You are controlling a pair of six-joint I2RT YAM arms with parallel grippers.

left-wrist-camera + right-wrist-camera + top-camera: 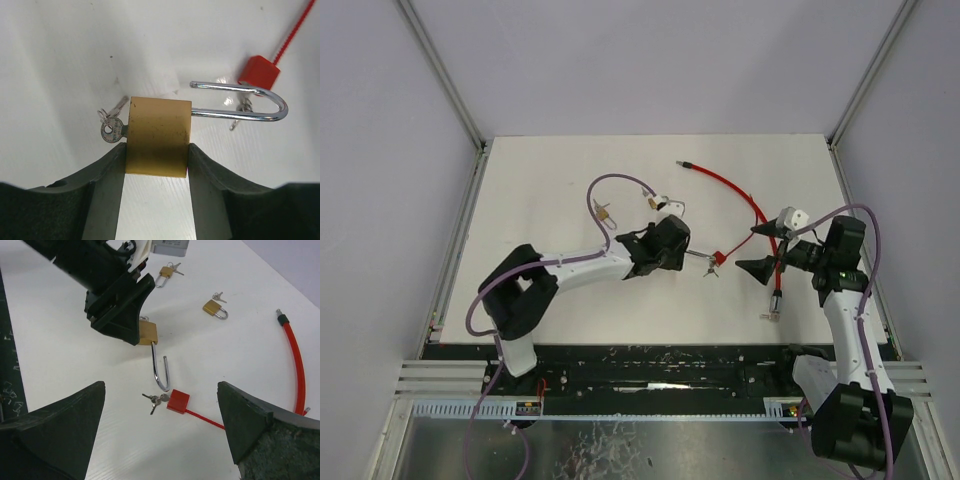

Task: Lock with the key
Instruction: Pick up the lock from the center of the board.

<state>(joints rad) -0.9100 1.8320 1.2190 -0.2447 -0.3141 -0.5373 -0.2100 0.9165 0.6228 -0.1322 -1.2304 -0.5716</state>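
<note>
Left claw [157, 155] clamped the padlock [160, 125]; right claw [161, 387] gaped empty. Turning the key [111, 131] at 9 o'clock risked twisting it loose.

Clearances around the work. My left pincer [156, 160] flanks two sides of the square brass padlock [159, 135], blocking approach there. The end bearing the small silver key [111, 131] faces bare white table [60, 60]. The open silver steel shackle [260, 102] juts from the opposite end, its bend just beside the red plastic block [178, 401] and a loose bunch of keys [155, 400]. My right pincer [161, 385], jaws wide, has free table before it. The thick red cable [295, 365] bounds one side. A second small padlock [215, 308] and a third small padlock [165, 273] lie well apart, beyond.
</note>
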